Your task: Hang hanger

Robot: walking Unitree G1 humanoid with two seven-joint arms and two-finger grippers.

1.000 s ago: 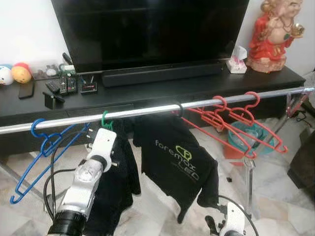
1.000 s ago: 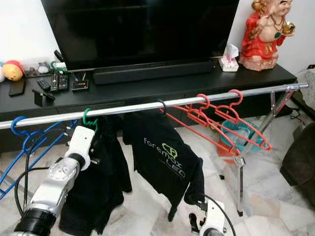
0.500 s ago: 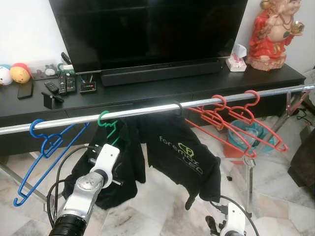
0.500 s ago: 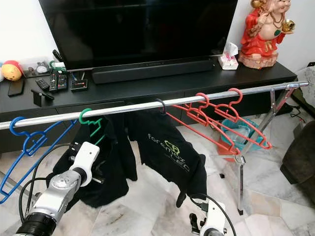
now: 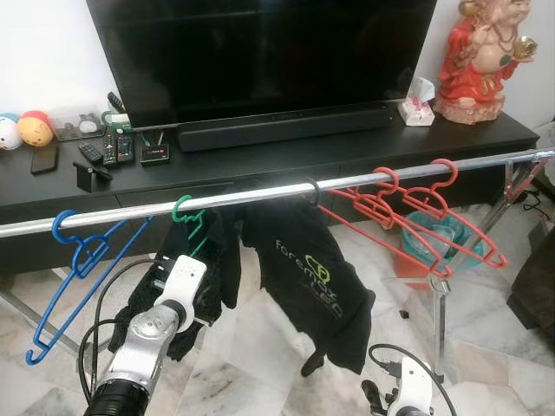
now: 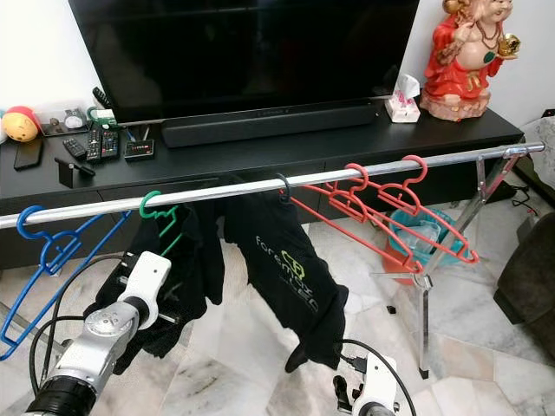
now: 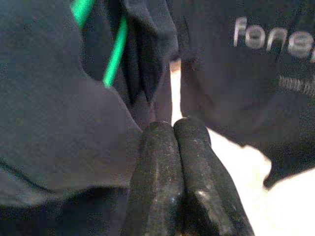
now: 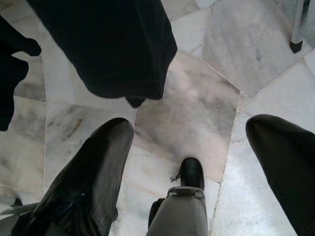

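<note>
On the rail (image 5: pixel 260 196), left of its middle, the green hanger (image 5: pixel 187 217) hangs by its hook, shoulders tilted downward under a black garment (image 5: pixel 204 260). Since earlier, the left claw (image 7: pixel 172 129), fingers pressed together, has dropped lower; the logo shirt (image 5: pixel 316 286) swung. Right claw (image 8: pixel 189 147) hangs spread apart.

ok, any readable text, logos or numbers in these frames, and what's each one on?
"fore..." then blurred letters, beside a green and white logo: on the black T-shirt hanging from the silver metal rail; second line unreadable.
"fore", cut off at the frame edge: same print, left wrist view, beyond the shut left gripper.
Small black remotes and devices on the black TV console: markings too small to read.
</note>
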